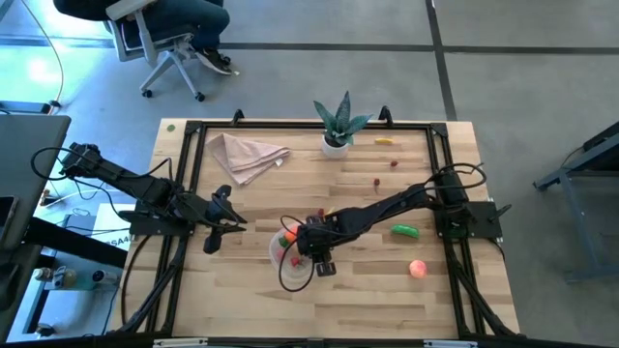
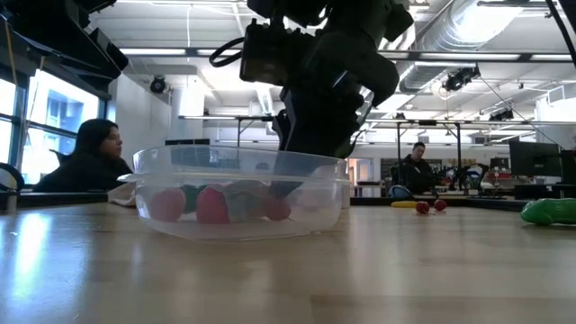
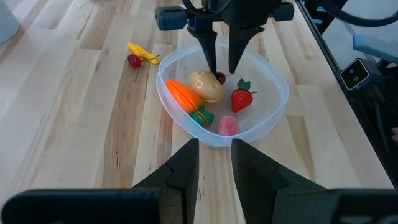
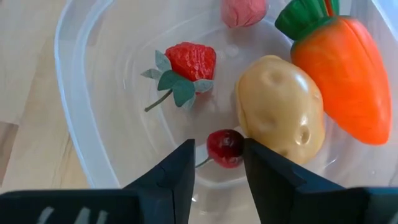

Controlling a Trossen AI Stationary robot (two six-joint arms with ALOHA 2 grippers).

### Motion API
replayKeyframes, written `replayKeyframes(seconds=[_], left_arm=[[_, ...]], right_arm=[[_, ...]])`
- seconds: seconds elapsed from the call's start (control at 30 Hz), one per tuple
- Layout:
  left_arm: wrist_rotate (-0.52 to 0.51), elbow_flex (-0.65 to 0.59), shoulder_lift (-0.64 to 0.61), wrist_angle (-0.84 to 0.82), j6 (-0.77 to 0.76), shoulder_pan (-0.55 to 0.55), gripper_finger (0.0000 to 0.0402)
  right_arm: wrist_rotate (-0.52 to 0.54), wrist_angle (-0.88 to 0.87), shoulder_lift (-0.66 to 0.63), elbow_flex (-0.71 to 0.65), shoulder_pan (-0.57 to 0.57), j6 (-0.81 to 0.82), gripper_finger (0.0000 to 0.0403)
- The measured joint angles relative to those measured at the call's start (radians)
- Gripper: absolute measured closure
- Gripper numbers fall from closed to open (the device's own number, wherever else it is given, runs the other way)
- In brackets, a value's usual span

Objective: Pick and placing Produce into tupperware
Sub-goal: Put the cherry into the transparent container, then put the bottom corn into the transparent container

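The bench point(image 1: 242, 290) is a pale wood top framed by a dark rail along its edges. Its near half is mostly bare boards, with open room around 6 o'clock and in the near right corner. The far strip is busier: a beige cloth point(image 1: 247, 155) lies at about 11 o'clock, a spiky green plant point(image 1: 338, 123) in a white pot stands at 12 o'clock just inside the far rail, and a yellow banana point(image 1: 385, 141) with small red pieces beside it sits at 1 o'clock. A green cucumber point(image 1: 405, 230) lies at 3 o'clock and a pink peach point(image 1: 418, 269) at 4 o'clock, both apart from each other and well clear of the right edge.

The tupperware point(image 3: 273, 109), a shallow clear round tub, sits just left of the bench's middle. Inside it lie an orange carrot point(image 4: 348, 74) with a green top, a tan potato point(image 4: 280, 109) touching the carrot, a strawberry point(image 4: 189, 62), a pink piece point(image 4: 244, 11) and a small red cherry point(image 4: 225, 148) against the potato.

The right claw point(image 4: 217, 163) is down inside the tub, its fingers narrowly parted on either side of the cherry, gripping nothing that can be seen. The left claw point(image 3: 214, 168) hangs at the tub's 9 o'clock side, aimed at it, fingers drawn nearly together and empty.
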Motion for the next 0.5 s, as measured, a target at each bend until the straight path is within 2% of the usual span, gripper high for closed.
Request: replayKeyframes(seconds=[0.3,0.5], left_arm=[[0.000,0.000,0.000,-0.001,0.000,0.000,0.0318],[0.000,0.000,0.000,0.000,0.000,0.000,0.0318]], right_arm=[[0.011,-0.165,-0.059,0.113,0.002,-0.024,0.0273],[0.067,-0.240,-0.177,0.118,-0.002,-0.046,0.0274]])
